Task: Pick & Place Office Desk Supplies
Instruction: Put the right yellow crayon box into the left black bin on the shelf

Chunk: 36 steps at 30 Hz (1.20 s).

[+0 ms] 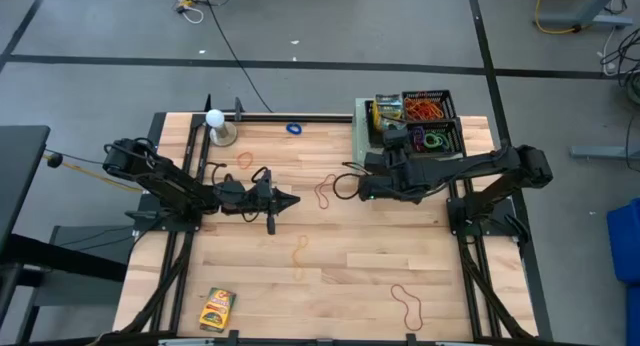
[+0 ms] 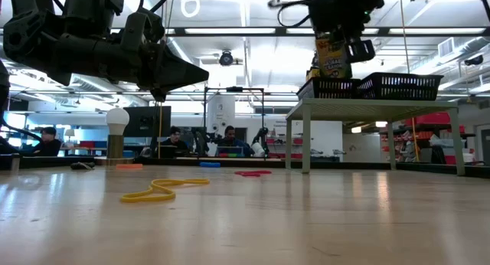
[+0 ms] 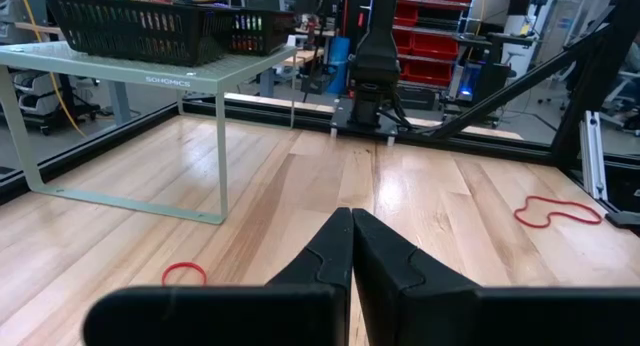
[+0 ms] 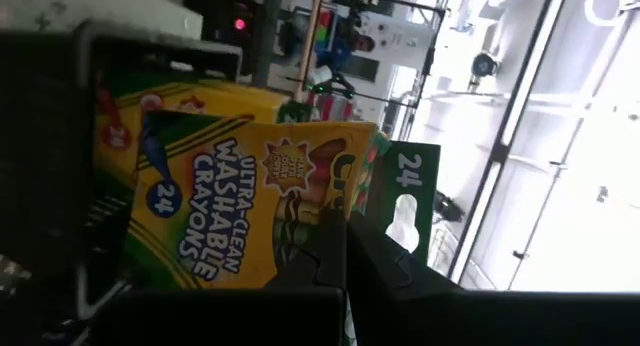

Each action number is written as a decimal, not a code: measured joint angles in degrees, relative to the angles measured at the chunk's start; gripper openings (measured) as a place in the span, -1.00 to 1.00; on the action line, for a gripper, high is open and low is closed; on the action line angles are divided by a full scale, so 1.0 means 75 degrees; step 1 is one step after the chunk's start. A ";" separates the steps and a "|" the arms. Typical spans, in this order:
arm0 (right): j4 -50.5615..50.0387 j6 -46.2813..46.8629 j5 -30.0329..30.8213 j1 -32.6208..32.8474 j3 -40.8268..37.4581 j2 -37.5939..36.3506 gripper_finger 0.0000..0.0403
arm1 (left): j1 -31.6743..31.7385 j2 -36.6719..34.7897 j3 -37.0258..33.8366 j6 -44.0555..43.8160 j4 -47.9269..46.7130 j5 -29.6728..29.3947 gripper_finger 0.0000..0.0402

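Fingers of the right gripper (image 4: 345, 276) were clamped on a crayon box (image 4: 240, 201) above the basket (image 1: 440, 111) at two o'clock, apparently awaiting release, while the left gripper (image 1: 285, 199) hovered shut mid-table.

- We count five rubber-band loops loose on the counter — blue (image 1: 294, 128), orange (image 1: 244, 159), red (image 1: 325, 193), yellow-orange (image 1: 301, 250), dark red (image 1: 408, 305).
- One crayon box (image 1: 217, 309) lies on the counter.
- One white light bulb.
- Three black baskets (image 1: 446, 115) — side by side.
- Two arms, each with one tool: left tool (image 1: 290, 199), right tool (image 1: 362, 189).

Left end effector (image 1: 288, 199) closed, hovering mid-table. Right end effector (image 1: 366, 184) closed, raised, arm extended leftward.
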 joint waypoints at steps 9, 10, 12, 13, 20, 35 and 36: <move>0.3820 -0.3693 -0.1411 -0.0213 0.0000 -0.0862 -1.00 | -0.0001 0.0002 0.0000 0.0020 -0.0032 0.0002 -0.94; 0.3976 -0.3927 -0.1620 -0.0306 0.0000 -0.1014 -1.00 | -0.0001 -0.0001 0.0000 0.0025 -0.0047 0.0003 -0.94; 0.4082 -0.4193 -0.1909 -0.0513 0.0000 -0.1316 -1.00 | -0.0002 0.0001 0.0000 0.0032 -0.0062 0.0001 -0.94; 0.4072 -0.4243 -0.2047 -0.0592 -0.0003 -0.1470 -1.00 | -0.0004 0.0000 0.0000 0.0032 -0.0069 0.0002 -0.94; 0.4683 -0.4820 -0.2571 -0.0769 -0.1085 -0.2062 -1.00 | -0.0001 -0.0001 0.0000 0.0119 -0.0122 0.0000 -0.94; 0.7393 -0.6455 -0.3626 -0.1466 -0.3013 -0.2746 -1.00 | -0.0001 -0.0001 0.0000 0.0122 -0.0114 -0.0029 -0.94; 0.7397 -0.6420 -0.3729 -0.1466 -0.3013 -0.2746 -1.00 | -0.0001 0.0001 0.0000 0.0122 -0.0117 -0.0029 -0.94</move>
